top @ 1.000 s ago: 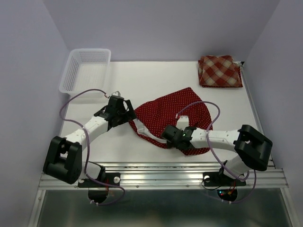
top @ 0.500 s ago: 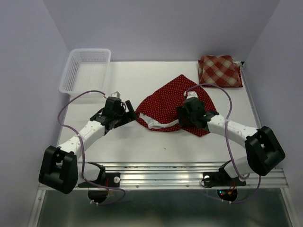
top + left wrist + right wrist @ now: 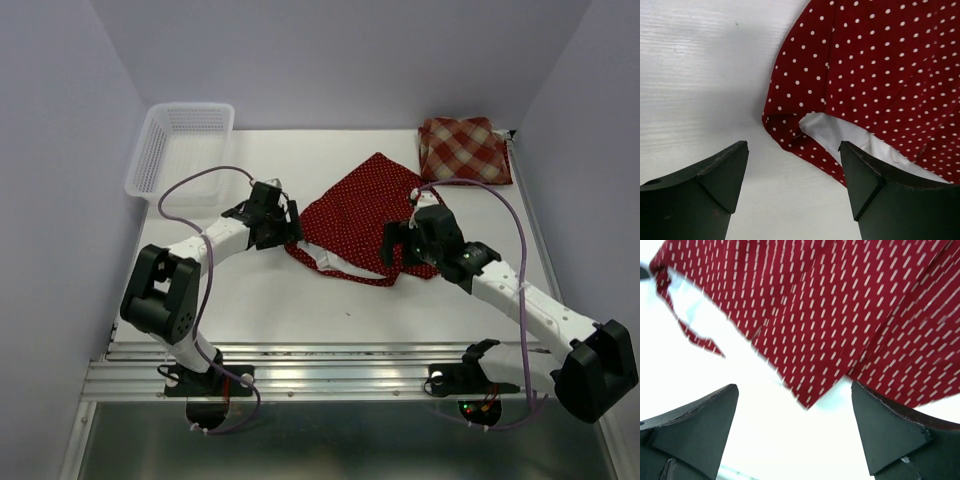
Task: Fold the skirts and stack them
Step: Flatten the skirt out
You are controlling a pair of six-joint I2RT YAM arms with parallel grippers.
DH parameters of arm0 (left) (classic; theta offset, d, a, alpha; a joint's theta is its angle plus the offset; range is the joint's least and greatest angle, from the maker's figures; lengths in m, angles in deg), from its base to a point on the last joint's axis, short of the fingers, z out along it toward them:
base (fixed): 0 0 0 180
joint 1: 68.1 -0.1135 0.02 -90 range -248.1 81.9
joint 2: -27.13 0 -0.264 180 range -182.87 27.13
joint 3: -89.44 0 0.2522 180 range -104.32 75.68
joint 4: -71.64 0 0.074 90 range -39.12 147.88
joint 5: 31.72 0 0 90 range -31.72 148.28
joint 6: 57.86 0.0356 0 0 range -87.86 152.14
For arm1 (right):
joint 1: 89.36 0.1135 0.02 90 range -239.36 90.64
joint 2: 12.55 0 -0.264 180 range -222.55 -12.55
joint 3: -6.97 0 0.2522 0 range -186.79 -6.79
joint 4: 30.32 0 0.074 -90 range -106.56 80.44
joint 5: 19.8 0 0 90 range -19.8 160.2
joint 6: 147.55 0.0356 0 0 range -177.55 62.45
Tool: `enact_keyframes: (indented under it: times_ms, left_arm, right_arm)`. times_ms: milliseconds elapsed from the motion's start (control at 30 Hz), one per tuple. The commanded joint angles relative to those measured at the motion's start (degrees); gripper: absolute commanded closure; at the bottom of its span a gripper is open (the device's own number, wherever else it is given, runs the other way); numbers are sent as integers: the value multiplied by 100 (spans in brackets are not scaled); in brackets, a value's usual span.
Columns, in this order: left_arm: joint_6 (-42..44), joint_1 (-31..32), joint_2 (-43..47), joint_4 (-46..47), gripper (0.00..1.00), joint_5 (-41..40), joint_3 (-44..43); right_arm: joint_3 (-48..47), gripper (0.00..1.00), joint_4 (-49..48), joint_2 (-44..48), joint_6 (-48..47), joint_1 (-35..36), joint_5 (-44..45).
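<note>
Left fingers (image 3: pixel 705 200), right fingers (image 3: pixel 695 427) spread wide, empty — at polka-dot skirt (image 3: pixel 360 215) edges.

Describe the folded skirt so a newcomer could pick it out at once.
On the white table, look to the far right corner. The plaid skirt lies there folded; red-and-tan checks set it apart from the polka-dot skirt spread mid-table.

Spread skirt (image 3: pixel 362 212): dark red, small white polka dots throughout; the lining (image 3: pixel 840 132) showing at its edge is plain white. Folded skirt (image 3: pixel 463 150): red-and-tan plaid check. Mesh basket (image 3: pixel 150 160): white. Table (image 3: pixel 300 300): white. Left arm (image 3: pixel 210 243) and right arm (image 3: pixel 520 297): white links, black joints. Cables (image 3: pixel 185 183): purple.
</note>
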Motion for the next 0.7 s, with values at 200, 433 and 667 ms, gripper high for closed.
enact_keyframes:
  times_ms: [200,433,667]
  left_arm:
    - [489,67,-644,134,21,137,-626]
    - [603,93,-837,38,22,14,-872]
    - [858,119,-1425,-147,34,137,-1258]
  right_arm:
    - [363,0,416,606,771,-9,-560]
    - [468,0,531,579,806,-9,-507]
    - [556,0,601,702,868,-9,-437]
